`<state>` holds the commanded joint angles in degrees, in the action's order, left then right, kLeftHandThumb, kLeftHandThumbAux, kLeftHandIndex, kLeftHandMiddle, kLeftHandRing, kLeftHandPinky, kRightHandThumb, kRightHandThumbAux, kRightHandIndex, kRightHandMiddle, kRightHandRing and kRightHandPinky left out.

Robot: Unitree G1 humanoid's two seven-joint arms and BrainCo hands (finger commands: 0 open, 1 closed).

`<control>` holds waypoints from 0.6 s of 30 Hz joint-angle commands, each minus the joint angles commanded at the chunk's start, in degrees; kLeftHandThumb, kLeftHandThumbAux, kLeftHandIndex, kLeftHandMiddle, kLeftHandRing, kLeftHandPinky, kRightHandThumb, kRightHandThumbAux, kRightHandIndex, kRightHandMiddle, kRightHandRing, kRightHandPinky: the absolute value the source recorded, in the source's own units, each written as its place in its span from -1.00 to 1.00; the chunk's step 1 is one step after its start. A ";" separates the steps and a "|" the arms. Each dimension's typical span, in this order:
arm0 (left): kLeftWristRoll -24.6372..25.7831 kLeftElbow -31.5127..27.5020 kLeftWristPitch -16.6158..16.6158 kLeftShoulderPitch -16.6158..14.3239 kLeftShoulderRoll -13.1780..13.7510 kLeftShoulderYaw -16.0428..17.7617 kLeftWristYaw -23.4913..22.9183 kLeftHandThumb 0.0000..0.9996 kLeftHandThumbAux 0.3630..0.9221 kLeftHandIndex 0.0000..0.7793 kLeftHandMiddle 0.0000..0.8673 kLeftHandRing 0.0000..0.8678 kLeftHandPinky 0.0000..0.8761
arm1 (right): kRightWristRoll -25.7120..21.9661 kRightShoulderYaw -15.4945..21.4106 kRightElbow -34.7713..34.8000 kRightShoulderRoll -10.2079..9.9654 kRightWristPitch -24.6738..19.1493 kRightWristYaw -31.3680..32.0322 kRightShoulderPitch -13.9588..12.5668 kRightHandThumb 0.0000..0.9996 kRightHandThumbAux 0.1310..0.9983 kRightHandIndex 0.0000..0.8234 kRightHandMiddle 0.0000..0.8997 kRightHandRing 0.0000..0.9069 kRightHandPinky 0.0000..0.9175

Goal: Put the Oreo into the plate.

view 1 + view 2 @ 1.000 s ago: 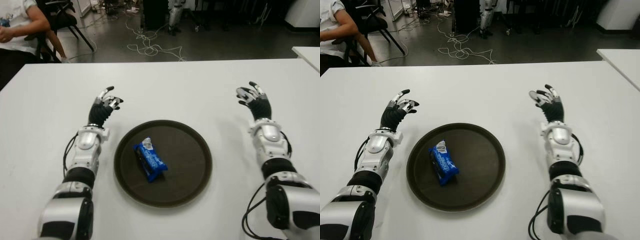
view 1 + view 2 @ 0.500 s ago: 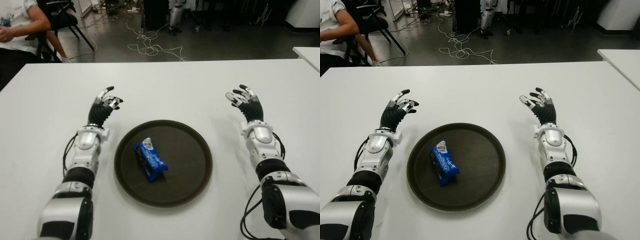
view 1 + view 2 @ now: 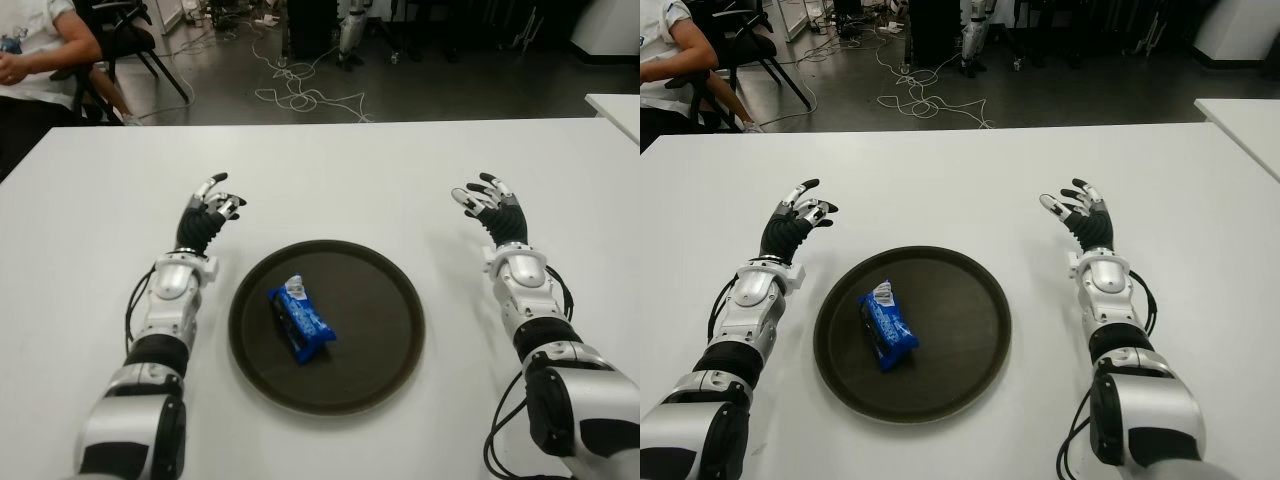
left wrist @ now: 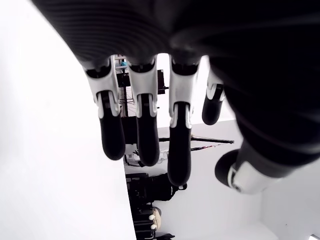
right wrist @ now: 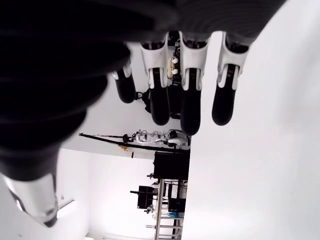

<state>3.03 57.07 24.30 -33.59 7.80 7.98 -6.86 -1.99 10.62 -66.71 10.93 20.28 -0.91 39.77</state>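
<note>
A blue-wrapped Oreo pack (image 3: 300,320) lies in the round dark-brown plate (image 3: 385,330), left of its middle. The plate sits on the white table (image 3: 340,170) before me, between my arms. My left hand (image 3: 208,212) is just beyond the plate's left edge; my right hand (image 3: 492,205) is farther off on its right. A seated person (image 3: 40,50) is behind the table's far left corner.

Even overhead light on the white table (image 3: 330,170), soft shadows, dim background.

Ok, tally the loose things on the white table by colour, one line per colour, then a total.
Blue: 1, the Oreo pack, lying inside the plate.
Dark brown: 1, the round plate.
Total: 2.
Neither the left hand nor the right hand holds anything; they flank the plate.
</note>
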 joint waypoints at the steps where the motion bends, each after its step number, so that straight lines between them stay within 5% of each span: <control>1: -0.02 0.03 -0.01 -0.03 0.01 -0.01 -0.01 0.88 -0.05 -0.60 0.07 -0.33 -0.24 | 0.03 -0.09 0.00 0.02 0.02 0.02 -0.01 -0.99 0.17 -0.60 -0.47 -0.42 -0.37; 18: -0.15 0.39 -0.06 -0.20 0.01 -0.02 0.24 0.87 -0.06 -0.59 0.07 -0.32 -0.25 | 0.57 -1.55 0.20 0.13 -0.27 -0.59 -0.25 -1.00 0.22 -0.61 -0.46 -0.44 -0.38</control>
<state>2.88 57.46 24.24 -33.78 7.80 7.96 -6.61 -1.43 9.07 -66.51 11.06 20.00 -1.50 39.52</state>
